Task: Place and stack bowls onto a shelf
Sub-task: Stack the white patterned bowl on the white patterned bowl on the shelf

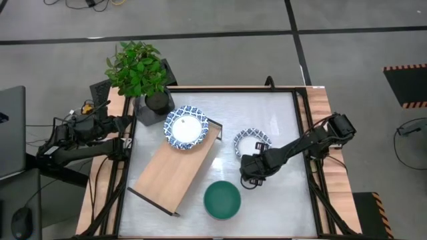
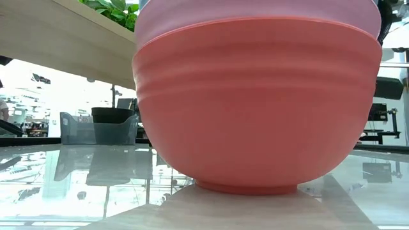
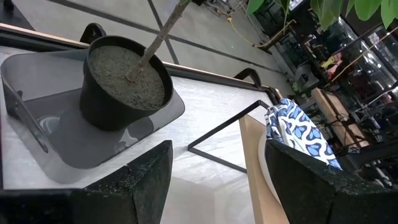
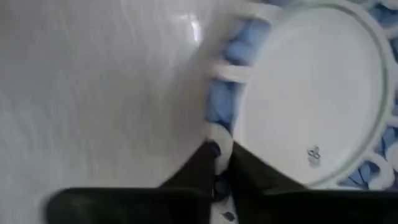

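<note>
Left gripper (image 3: 214, 180): we see it parked off the table's left edge, at 10 o'clock from the shelf; its fingers (image 3: 146, 180) stand spread apart with nothing between them
Plant pot (image 1: 157, 101): black, standing in a grey tray (image 3: 37, 112) at the table's far left corner, at 11 o'clock from the shelf
Shelf (image 1: 175, 170): light-wood board lying diagonally on the table (image 1: 280, 200), its far end at 1 o'clock, its near end at 7 o'clock
Patterned bowl on shelf (image 1: 186, 127): blue-and-white with a white centre, resting on the shelf's far end, just beside the plant pot
Green bowl (image 1: 221, 200): on the table at 4 o'clock from the shelf's middle, apart from the board
Second patterned bowl (image 1: 251, 142): on the table at 3 o'clock from the bowl on the shelf, apart from the shelf
Right gripper (image 4: 219, 155): we see it at the near rim of the second patterned bowl, fingers pinched onto that rim, one inside and one outside
Red bowl (image 2: 255, 108): fills the low view, a pink bowl (image 2: 255, 16) nested in it
</note>
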You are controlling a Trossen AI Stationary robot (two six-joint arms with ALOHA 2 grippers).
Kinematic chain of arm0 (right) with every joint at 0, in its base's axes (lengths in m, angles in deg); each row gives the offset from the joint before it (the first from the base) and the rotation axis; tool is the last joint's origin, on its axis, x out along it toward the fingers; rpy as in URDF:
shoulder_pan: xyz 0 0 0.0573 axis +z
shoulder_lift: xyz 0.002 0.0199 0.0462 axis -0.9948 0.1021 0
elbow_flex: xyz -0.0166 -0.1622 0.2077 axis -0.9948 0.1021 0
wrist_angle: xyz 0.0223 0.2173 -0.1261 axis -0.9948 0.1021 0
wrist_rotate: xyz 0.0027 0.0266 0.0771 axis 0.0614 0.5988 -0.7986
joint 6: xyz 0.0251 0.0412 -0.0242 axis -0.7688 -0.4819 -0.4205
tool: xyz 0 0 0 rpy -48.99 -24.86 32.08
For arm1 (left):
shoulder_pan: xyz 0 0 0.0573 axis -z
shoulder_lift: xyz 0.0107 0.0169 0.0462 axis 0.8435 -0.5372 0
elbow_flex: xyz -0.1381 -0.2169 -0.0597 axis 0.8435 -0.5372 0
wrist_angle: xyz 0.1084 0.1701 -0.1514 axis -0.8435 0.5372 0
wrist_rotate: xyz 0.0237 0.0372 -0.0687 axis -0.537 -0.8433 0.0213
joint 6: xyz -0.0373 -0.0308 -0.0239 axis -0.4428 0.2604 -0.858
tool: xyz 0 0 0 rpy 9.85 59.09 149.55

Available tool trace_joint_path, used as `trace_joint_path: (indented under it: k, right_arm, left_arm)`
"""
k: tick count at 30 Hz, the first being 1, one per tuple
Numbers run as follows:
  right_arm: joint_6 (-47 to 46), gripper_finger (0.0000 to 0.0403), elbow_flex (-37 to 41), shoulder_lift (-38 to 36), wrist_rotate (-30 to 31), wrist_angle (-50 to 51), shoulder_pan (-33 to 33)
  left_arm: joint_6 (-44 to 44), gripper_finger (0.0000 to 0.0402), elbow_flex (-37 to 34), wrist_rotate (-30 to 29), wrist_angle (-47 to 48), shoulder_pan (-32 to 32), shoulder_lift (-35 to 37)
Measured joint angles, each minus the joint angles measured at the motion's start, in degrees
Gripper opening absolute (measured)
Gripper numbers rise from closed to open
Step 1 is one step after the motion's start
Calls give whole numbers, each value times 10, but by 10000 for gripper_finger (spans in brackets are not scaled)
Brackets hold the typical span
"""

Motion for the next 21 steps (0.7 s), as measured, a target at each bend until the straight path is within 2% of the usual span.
trace_joint_path:
  k: [2,8,16,21]
  right_arm:
    - [3,21,-9,0,0,9,0]
    - [19,20,-63,-2,2,79,-14]
    - [88,20,-138,-59,107,190,-67]
    - [142,20,-186,-106,178,182,-111]
  left_arm:
    - [0,242,0,0,0,0,0]
    - [-6,242,0,-3,0,0,0]
    - [-17,242,0,-10,0,0,0]
    - [-19,242,0,-10,0,0,0]
